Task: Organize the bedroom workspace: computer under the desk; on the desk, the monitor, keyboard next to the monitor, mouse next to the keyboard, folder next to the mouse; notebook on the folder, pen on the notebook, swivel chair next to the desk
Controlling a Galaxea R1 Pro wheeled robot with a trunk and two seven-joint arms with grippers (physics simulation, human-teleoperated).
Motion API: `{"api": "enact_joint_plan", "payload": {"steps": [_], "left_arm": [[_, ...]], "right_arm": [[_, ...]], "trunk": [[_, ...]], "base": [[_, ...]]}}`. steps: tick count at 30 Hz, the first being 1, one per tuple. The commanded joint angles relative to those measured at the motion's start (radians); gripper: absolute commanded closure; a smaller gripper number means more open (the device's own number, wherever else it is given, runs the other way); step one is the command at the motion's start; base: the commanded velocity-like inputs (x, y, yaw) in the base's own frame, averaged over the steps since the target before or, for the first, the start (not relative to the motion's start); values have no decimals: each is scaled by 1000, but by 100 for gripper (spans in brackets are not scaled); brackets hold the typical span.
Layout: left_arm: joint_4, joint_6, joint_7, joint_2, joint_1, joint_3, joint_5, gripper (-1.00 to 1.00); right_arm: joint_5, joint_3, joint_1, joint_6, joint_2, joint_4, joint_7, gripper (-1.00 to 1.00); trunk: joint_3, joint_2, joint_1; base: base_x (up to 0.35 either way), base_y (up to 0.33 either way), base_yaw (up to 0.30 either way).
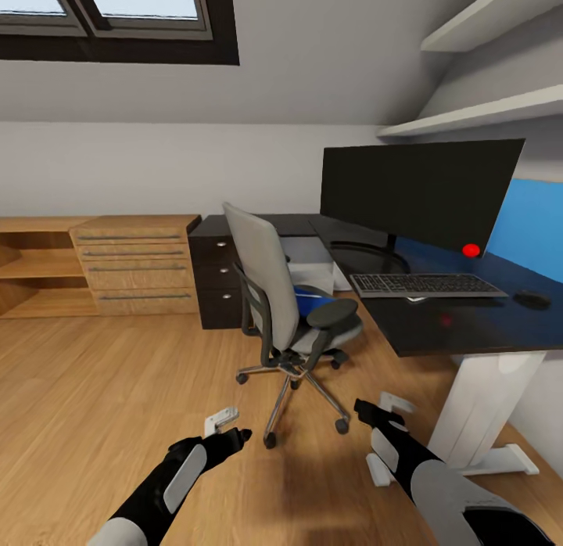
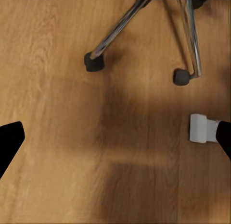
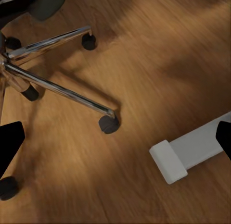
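Jaws: both grippers, left (image 1: 234, 430) and right (image 1: 374, 411), spread open, empty.
Risk: swivel chair (image 1: 291, 311) rolls when reached, folder (image 1: 314, 303) slides off.

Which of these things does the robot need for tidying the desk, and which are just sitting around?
For the job:
desk
monitor
keyboard
mouse
swivel chair
blue folder, lying on the chair seat

Just there:
wooden drawer chest
wall shelves
window
blue wall panel
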State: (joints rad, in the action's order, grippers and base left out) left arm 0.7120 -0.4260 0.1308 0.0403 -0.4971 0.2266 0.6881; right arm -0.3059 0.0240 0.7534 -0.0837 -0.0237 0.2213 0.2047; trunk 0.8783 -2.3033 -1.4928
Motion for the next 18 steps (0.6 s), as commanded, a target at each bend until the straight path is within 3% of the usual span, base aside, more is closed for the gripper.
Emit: {"api": "enact_joint_plan", "payload": {"steps": [1, 2, 5, 6, 7, 12, 15, 16, 18], "left_arm": [[8, -3, 9, -1, -1, 4, 10, -100], [30, -4, 9, -1, -1, 8, 6, -100], [52, -1, 5, 1, -1, 67, 2, -100], [53, 0, 6, 2, -1, 93, 1, -100], [62, 3, 7, 8, -2, 144, -4, -100], [64, 13, 8, 28, -4, 156, -47, -100], [50, 30, 7, 40, -4, 157, -97, -100], [13, 55, 7, 47, -4, 158, -132, -100], [-18, 85, 7, 50, -4, 157, -153, -100]], "right_arm": [[-5, 2, 1, -4, -1, 0, 1, -100], [-6, 3, 3, -2, -3, 2, 2, -100], [-13, 5, 4, 2, -10, 33, 6, -100], [-13, 5, 4, 2, -11, 36, 6, -100], [-11, 3, 4, 2, -12, 40, 5, -100], [-13, 8, 4, 1, -7, 41, 4, -100], [-12, 7, 4, -1, -6, 41, 4, -100], [-10, 5, 4, -2, -6, 41, 3, -100], [-8, 5, 4, -3, -6, 41, 1, -100]], "trunk": [[4, -8, -4], [7, -15, -8], [17, -36, -19], [20, -43, -23], [23, -50, -27], [39, -85, -46], [48, -106, -57], [51, -113, -61], [57, -127, -69]], "base": [[0, 0, 0], [0, 0, 0], [0, 0, 0], [0, 0, 0], [0, 0, 0], [0, 0, 0], [0, 0, 0], [0, 0, 0], [0, 0, 0]]}}
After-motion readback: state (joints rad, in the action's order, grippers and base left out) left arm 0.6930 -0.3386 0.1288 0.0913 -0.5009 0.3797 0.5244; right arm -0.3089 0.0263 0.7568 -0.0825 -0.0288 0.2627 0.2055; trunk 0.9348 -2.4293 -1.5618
